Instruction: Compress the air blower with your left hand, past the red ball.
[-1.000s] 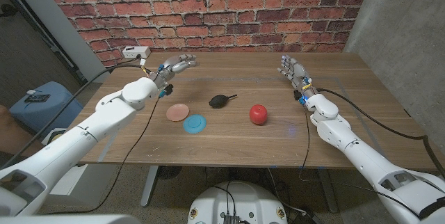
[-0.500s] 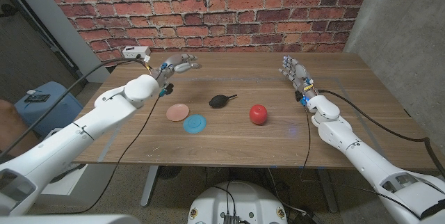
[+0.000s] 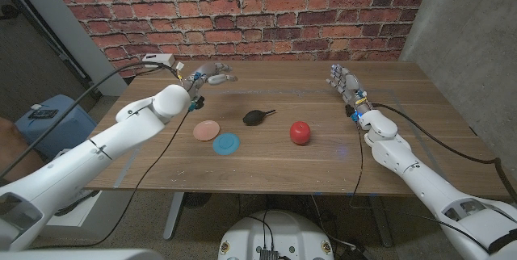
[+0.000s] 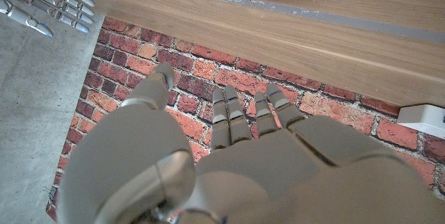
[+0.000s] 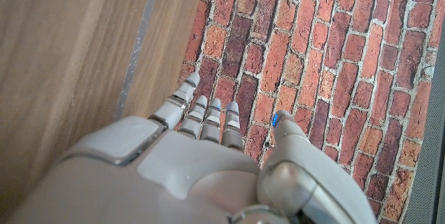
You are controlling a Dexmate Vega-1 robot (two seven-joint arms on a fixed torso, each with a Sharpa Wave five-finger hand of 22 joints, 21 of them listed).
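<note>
From the head view, the black air blower point(image 3: 257, 116) lies on the wooden table point(image 3: 420, 123) near the middle, with its thin tip pointing toward the robot's right. The red ball point(image 3: 300, 132) sits just to the right of it, a bit closer to the robot. A pink disc point(image 3: 207, 130) and a blue disc point(image 3: 226, 142) lie on the other side of the blower, touching each other. The left hand point(image 3: 208, 75) is up in the air near the far left part of the table, well apart from the blower, with its fingers spread and nothing in them. The right hand point(image 3: 342, 83) stands near the far right part of the table, fingers apart, holding nothing too. From the left wrist view, the left hand point(image 4: 229, 161) looks at the brick wall point(image 4: 348, 113) with loose, straight fingers, and a white box point(image 4: 423, 120) sits by the wall. From the right wrist view, the right hand point(image 5: 208, 161) also has its fingers out and empty. The squeeze is not done yet, I think: the left hand has to get to the blower, wrap around its round part and press
</note>
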